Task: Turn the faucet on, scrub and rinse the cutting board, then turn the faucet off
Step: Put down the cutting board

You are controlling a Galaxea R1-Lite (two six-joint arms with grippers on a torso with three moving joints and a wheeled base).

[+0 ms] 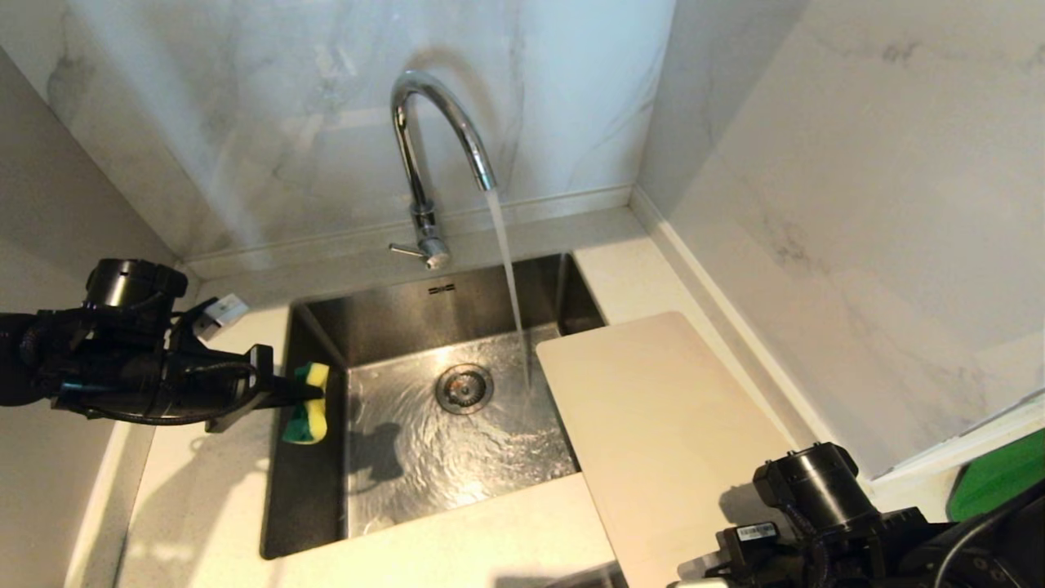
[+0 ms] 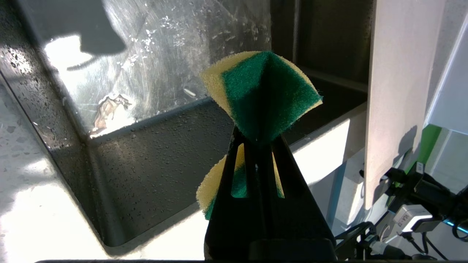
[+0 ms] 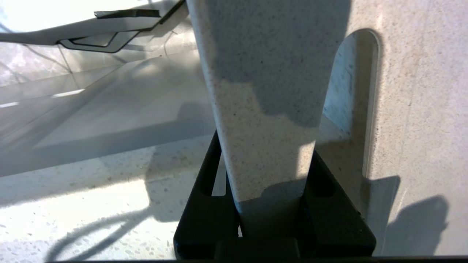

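The chrome faucet (image 1: 424,147) is running, and its stream (image 1: 510,294) falls into the steel sink (image 1: 310,490) just left of the cutting board. The cream-white cutting board (image 1: 653,425) lies over the sink's right edge and the counter. My right gripper (image 3: 265,144) is shut on the board's near end, beside the handle slot (image 3: 351,95). My left gripper (image 2: 259,135) is shut on a yellow-and-green sponge (image 2: 263,91) and pinches it at the middle. The sponge (image 1: 308,402) hangs over the sink's left wall, well apart from the board.
Water ripples over the sink floor around the drain (image 1: 464,388). Marble walls close in behind and on the right. A small white item (image 1: 220,310) is fixed to my left arm, above the counter. Something green (image 1: 1000,474) shows at the far right.
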